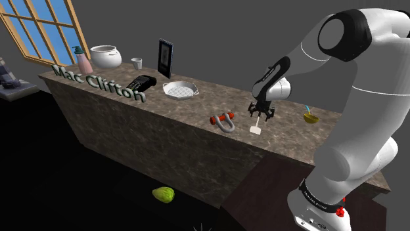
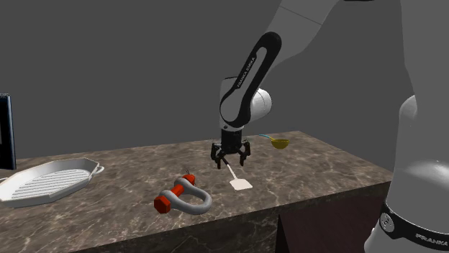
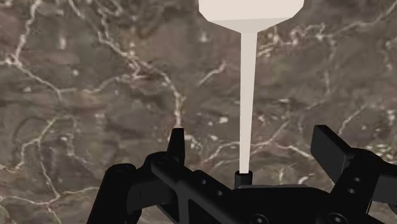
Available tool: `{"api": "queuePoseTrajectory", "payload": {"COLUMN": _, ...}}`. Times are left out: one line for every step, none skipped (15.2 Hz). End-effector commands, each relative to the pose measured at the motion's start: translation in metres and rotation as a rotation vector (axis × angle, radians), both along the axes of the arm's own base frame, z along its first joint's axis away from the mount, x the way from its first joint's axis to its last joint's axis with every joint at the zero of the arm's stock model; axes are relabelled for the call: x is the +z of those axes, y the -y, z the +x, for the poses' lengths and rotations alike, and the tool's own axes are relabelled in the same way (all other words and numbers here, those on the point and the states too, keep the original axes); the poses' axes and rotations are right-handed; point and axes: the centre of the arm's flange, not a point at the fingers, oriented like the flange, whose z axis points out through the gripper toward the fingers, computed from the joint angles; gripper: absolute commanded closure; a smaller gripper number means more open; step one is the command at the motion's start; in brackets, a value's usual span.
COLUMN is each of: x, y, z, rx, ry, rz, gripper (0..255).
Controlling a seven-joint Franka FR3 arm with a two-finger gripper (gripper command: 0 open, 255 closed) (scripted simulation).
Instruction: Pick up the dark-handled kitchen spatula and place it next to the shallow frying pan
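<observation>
The spatula (image 3: pixel 248 95) lies flat on the marbled counter, with a pale square blade (image 2: pixel 242 185) and a thin pale shaft; its dark handle end is mostly hidden under my hand. My gripper (image 3: pixel 252 137) hovers low over the handle end, open, its fingers (image 3: pixel 177 145) standing apart on either side of the shaft without touching it. In the shoulder view the gripper (image 1: pixel 260 117) hangs just above the spatula (image 1: pixel 255 130). The shallow white ridged frying pan (image 1: pixel 181 89) sits farther along the counter, towards the shoulder view's left, and at the second exterior view's left edge (image 2: pixel 47 180).
A grey shackle with a red bolt (image 1: pixel 224 121) lies between spatula and pan. A small yellow bowl (image 1: pixel 311 118) stands beyond the gripper. A card reader (image 1: pixel 140 83), frame (image 1: pixel 164 58), cup (image 1: pixel 136 63), white pot (image 1: pixel 106 56) and pink bottle (image 1: pixel 84 61) fill the counter's far end.
</observation>
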Motion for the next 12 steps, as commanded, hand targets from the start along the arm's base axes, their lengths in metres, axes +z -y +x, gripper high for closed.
{"api": "queuePoseTrajectory", "payload": {"x": -0.0001, "y": 0.0000, "z": 0.0000, "rx": 0.000, "ry": 0.000, "rz": 0.000, "gripper": 0}}
{"api": "queuePoseTrajectory", "payload": {"x": -0.0001, "y": 0.0000, "z": 0.0000, "rx": 0.000, "ry": 0.000, "rz": 0.000, "gripper": 0}}
{"api": "queuePoseTrajectory", "payload": {"x": -0.0001, "y": 0.0000, "z": 0.0000, "rx": 0.000, "ry": 0.000, "rz": 0.000, "gripper": 255}}
{"api": "queuePoseTrajectory", "payload": {"x": -0.0001, "y": 0.0000, "z": 0.0000, "rx": 0.000, "ry": 0.000, "rz": 0.000, "gripper": 255}}
{"api": "queuePoseTrajectory", "payload": {"x": -0.0001, "y": 0.0000, "z": 0.0000, "rx": 0.000, "ry": 0.000, "rz": 0.000, "gripper": 255}}
{"api": "queuePoseTrajectory", "payload": {"x": -0.0001, "y": 0.0000, "z": 0.0000, "rx": 0.000, "ry": 0.000, "rz": 0.000, "gripper": 255}}
{"api": "queuePoseTrajectory", "payload": {"x": -0.0001, "y": 0.0000, "z": 0.0000, "rx": 0.000, "ry": 0.000, "rz": 0.000, "gripper": 255}}
{"api": "queuePoseTrajectory", "payload": {"x": -0.0001, "y": 0.0000, "z": 0.0000, "rx": 0.000, "ry": 0.000, "rz": 0.000, "gripper": 255}}
{"api": "queuePoseTrajectory", "payload": {"x": -0.0001, "y": 0.0000, "z": 0.0000, "rx": 0.000, "ry": 0.000, "rz": 0.000, "gripper": 255}}
{"api": "queuePoseTrajectory", "payload": {"x": -0.0001, "y": 0.0000, "z": 0.0000, "rx": 0.000, "ry": 0.000, "rz": 0.000, "gripper": 255}}
{"api": "queuePoseTrajectory", "payload": {"x": -0.0001, "y": 0.0000, "z": 0.0000, "rx": 0.000, "ry": 0.000, "rz": 0.000, "gripper": 255}}
{"api": "queuePoseTrajectory", "payload": {"x": -0.0001, "y": 0.0000, "z": 0.0000, "rx": 0.000, "ry": 0.000, "rz": 0.000, "gripper": 255}}
